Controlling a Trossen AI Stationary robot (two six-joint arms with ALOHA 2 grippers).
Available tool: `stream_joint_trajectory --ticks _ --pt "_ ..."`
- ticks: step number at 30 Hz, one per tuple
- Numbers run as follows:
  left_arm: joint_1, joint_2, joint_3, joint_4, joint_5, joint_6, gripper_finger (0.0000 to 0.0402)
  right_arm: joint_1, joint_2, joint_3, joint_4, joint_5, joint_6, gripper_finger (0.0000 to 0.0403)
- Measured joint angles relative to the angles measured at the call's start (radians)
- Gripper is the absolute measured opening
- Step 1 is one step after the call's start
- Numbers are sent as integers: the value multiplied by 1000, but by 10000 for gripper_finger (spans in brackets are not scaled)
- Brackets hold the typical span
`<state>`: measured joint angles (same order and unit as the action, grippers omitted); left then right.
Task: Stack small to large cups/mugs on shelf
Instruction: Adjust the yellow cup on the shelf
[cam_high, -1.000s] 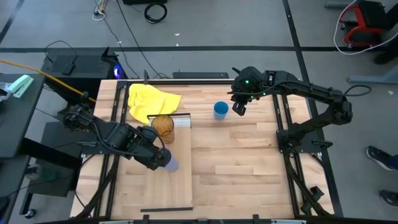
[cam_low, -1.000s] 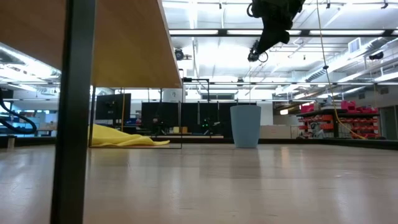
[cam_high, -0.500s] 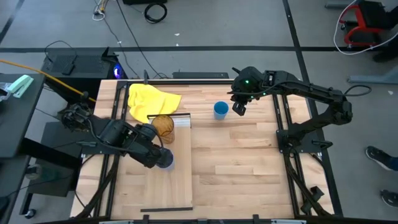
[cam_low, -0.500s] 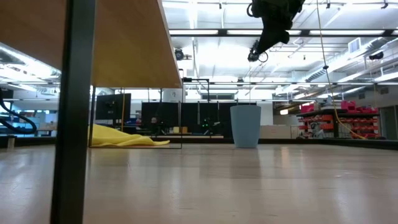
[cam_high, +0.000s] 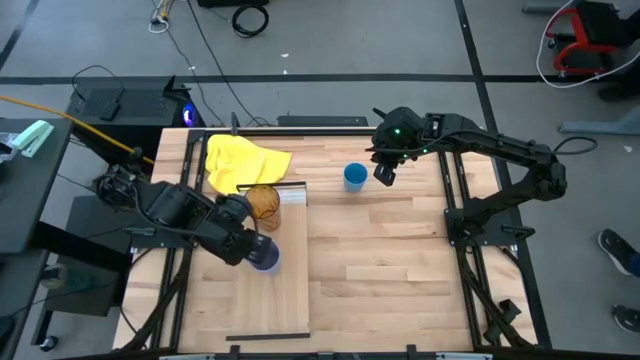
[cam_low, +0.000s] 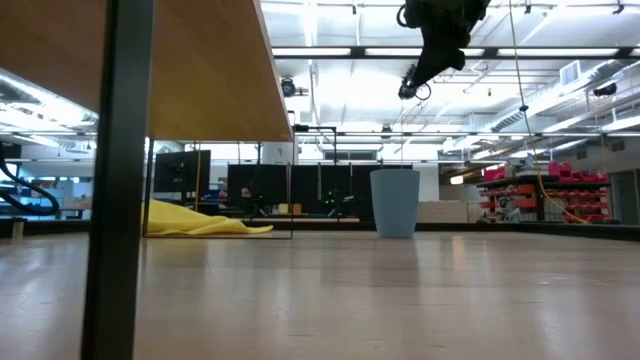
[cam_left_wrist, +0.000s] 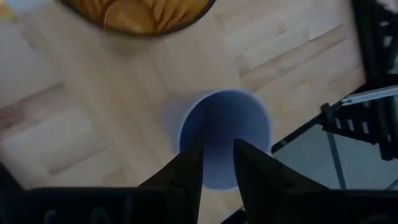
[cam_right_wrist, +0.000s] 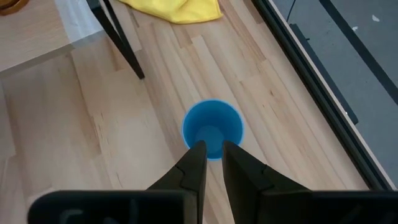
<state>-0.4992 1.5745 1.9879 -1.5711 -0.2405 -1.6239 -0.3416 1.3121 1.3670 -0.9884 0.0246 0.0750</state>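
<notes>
The pale lavender-blue cup (cam_high: 265, 259) stands upright on the long pale shelf board (cam_high: 290, 295), mouth up (cam_left_wrist: 225, 134). My left gripper (cam_left_wrist: 217, 149) hangs over its mouth, fingers pointing down with a narrow gap. The amber cup (cam_high: 262, 201) stands at the shelf's far end by the white ridged strip (cam_high: 292, 196) and shows in the left wrist view (cam_left_wrist: 143, 9). The bright blue cup (cam_high: 354, 177) stands upright on the tabletop (cam_right_wrist: 212, 129). My right gripper (cam_high: 384, 172) hovers slightly open, above and just right of it. My left gripper's fingertips (cam_left_wrist: 194, 155) stand over the lavender cup's mouth, coming from above and pointing down. I cannot tell whether they touch the cup. The cup's base rests on the shelf board.
A yellow cloth (cam_high: 245, 163) lies crumpled at the table's far left, behind the shelf. The shelf's thin black legs (cam_right_wrist: 118, 37) stand near the blue cup. In the low view the shelf's underside (cam_low: 200, 70) and a leg (cam_low: 120, 180) fill the left. Bare slatted tabletop (cam_high: 380, 270) lies to the right.
My left arm has drawn back a little toward the table's left and far edges, and more of the lavender cup's mouth now shows beside the gripper. The right arm and the blue cup have kept still.
</notes>
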Motion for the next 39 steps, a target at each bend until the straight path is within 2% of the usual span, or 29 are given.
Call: stream_joint_trajectory --ticks 4,12,16,23,26,35,39 --pt "0 -14 33 3 -108 6 90 0 0 0 -1 -5 0 58" --pt "3 -100 33 0 -193 36 40 0 0 0 -16 -33 0 58" --pt "10 -137 33 0 -203 75 9 0 0 0 -16 -33 0 58" --pt "59 -160 33 0 -198 216 9 0 0 0 -16 -33 0 58" --pt "89 -163 32 0 -163 294 5 0 0 0 -16 -33 0 58" --pt "259 -202 31 1 -158 512 5 0 0 0 -16 -34 37 58" --pt "355 -294 -82 2 -149 543 7 0 0 0 -16 -34 57 58"
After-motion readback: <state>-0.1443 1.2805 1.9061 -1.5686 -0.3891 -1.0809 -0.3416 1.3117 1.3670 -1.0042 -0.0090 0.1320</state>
